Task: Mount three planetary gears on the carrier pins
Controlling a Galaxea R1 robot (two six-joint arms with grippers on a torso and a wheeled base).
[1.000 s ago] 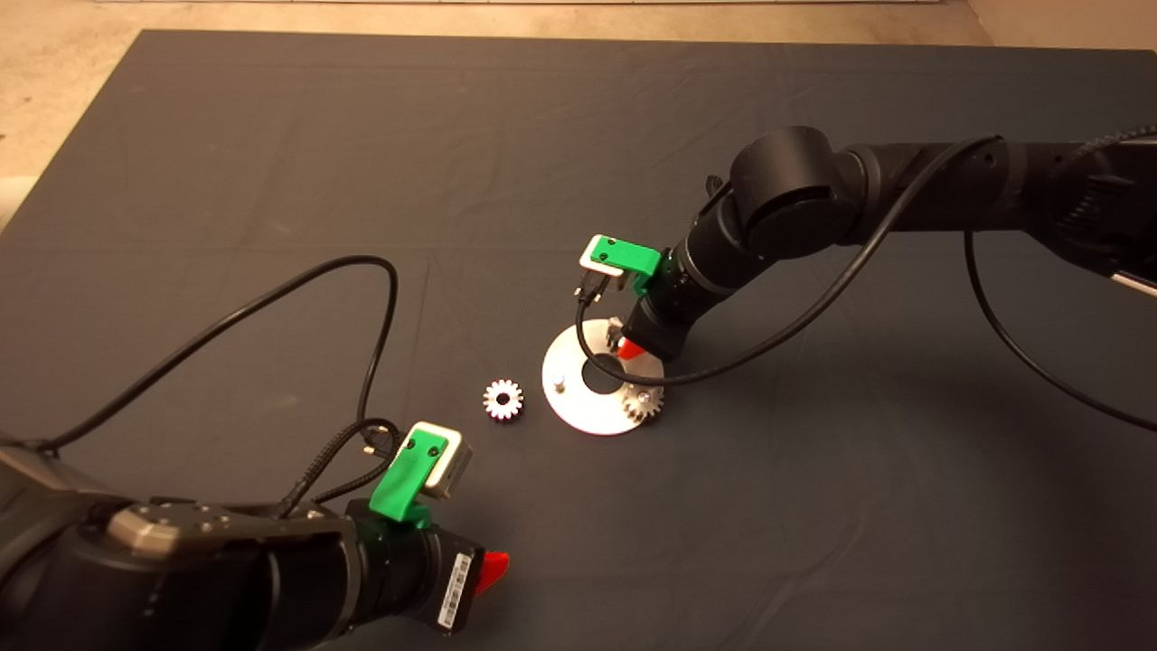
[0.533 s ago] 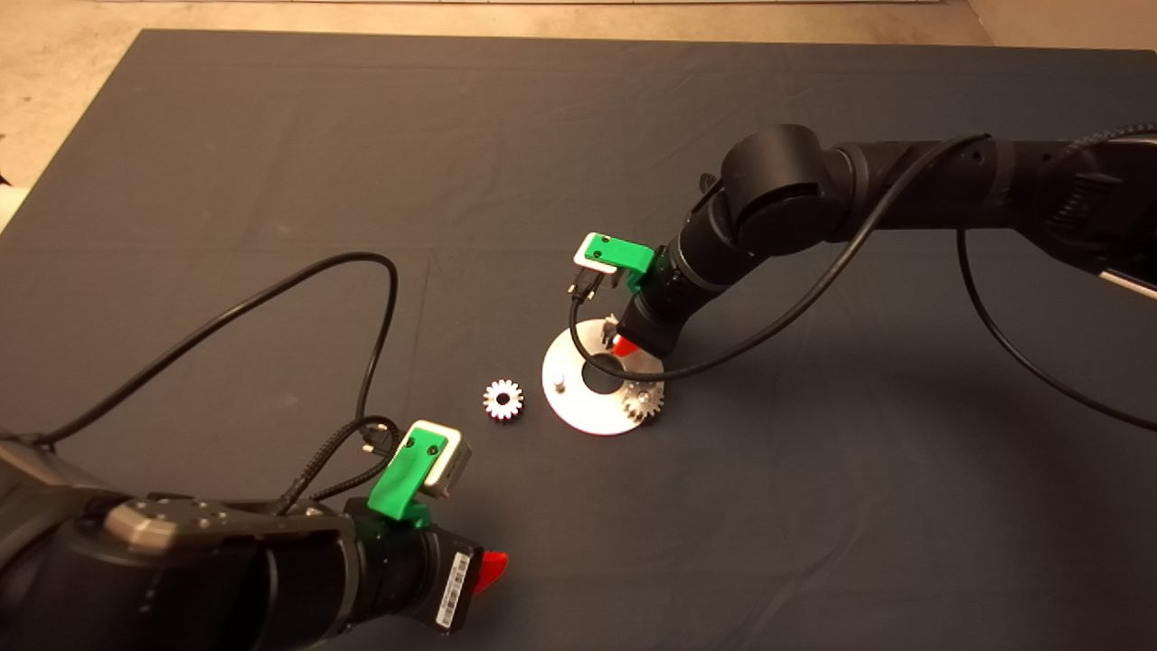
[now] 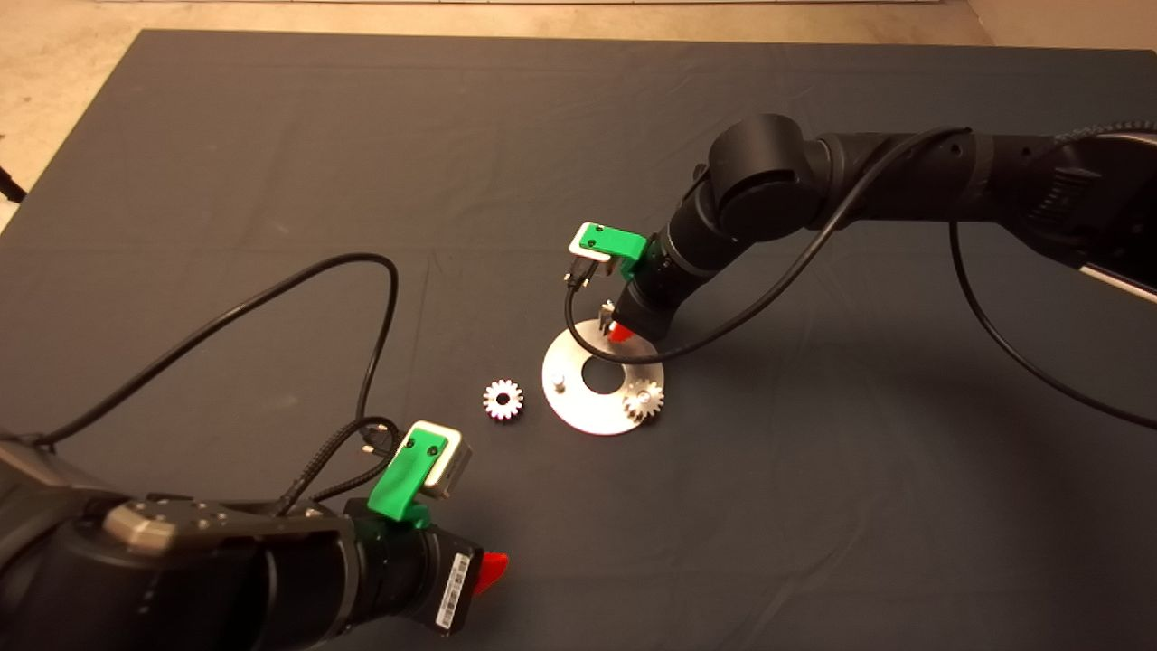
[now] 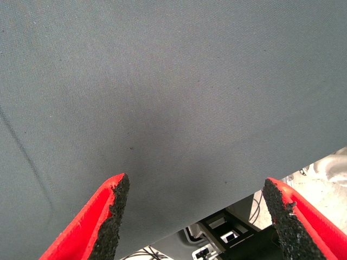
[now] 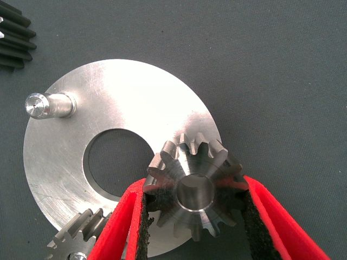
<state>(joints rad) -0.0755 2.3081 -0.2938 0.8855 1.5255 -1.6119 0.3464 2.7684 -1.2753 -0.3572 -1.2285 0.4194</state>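
The shiny round disc (image 3: 587,411) lies mid-mat. One planetary gear (image 3: 644,400) sits on a carrier pin at the disc's near right edge, also seen in the right wrist view (image 5: 76,244). Another carrier pin (image 3: 559,381) (image 5: 46,104) stands bare. A loose gear (image 3: 503,399) (image 5: 11,38) lies on the mat left of the disc. My right gripper (image 3: 617,330) (image 5: 195,187) is shut on a further gear (image 5: 196,189) over the disc's (image 5: 108,97) far rim. Whatever lies beneath that gear is hidden. My left gripper (image 3: 488,568) (image 4: 195,187) waits open at the lower left.
A black cable (image 3: 298,289) loops over the mat left of the disc. The right arm's cable (image 3: 723,334) hangs close over the disc's far side. In the left wrist view, floor clutter (image 4: 227,233) shows beyond the mat edge.
The right gripper, still shut on its gear, has shifted a little toward the far rim of the disc. The left arm has stayed put.
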